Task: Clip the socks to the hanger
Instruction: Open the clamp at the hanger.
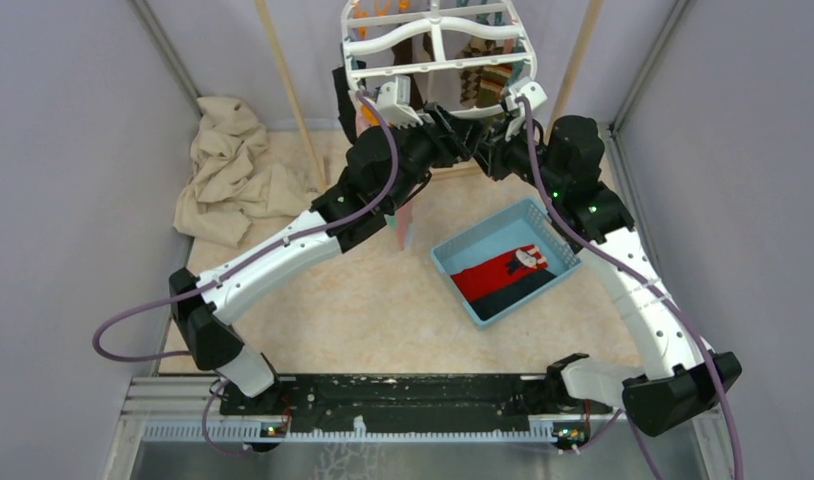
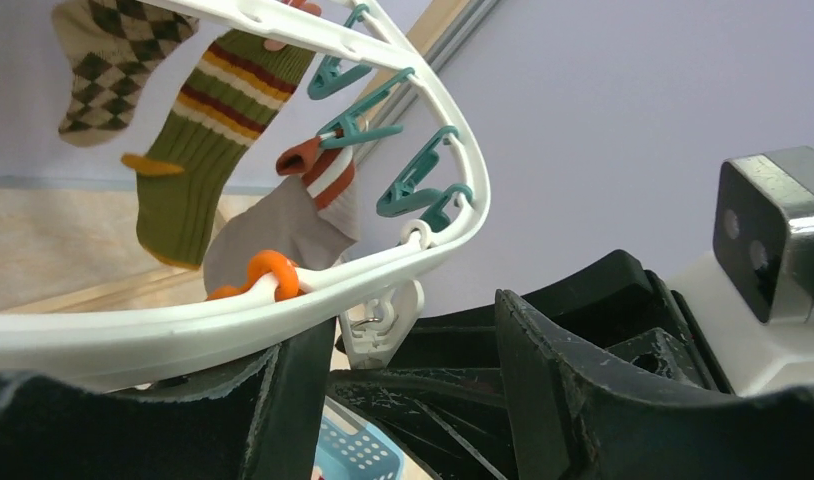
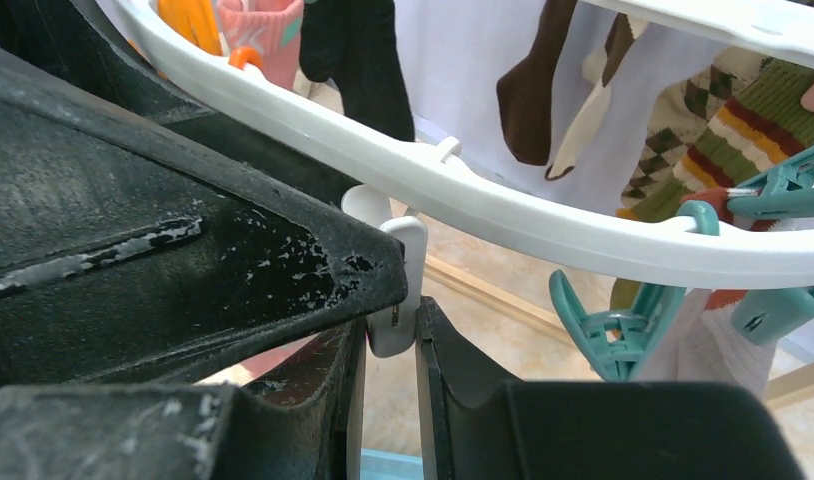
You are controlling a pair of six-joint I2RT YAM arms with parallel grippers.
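The white hanger [image 1: 355, 48] hangs at the back, with teal and orange pegs on its rim. Both grippers are raised to its near rim. My right gripper [image 3: 391, 340] is shut on a white peg [image 3: 395, 290] that dangles under the rim [image 3: 483, 205]. My left gripper [image 2: 403, 370] is open, its jaws wide apart on either side of that same peg [image 2: 381, 322] and of the right gripper's fingers, just under the rim [image 2: 183, 330]. The red sock [image 1: 493, 272] and the dark sock [image 1: 521, 290] lie flat in a blue basket [image 1: 453, 262].
Other socks hang from the hanger: brown argyle [image 2: 98, 60], green striped [image 2: 198, 150], grey [image 2: 283, 230], black [image 3: 358, 55]. A pink sock [image 1: 401, 225] dangles below the left arm. A beige cloth [image 1: 228, 170] lies at the back left. Wooden poles [image 1: 288, 90] flank the hanger.
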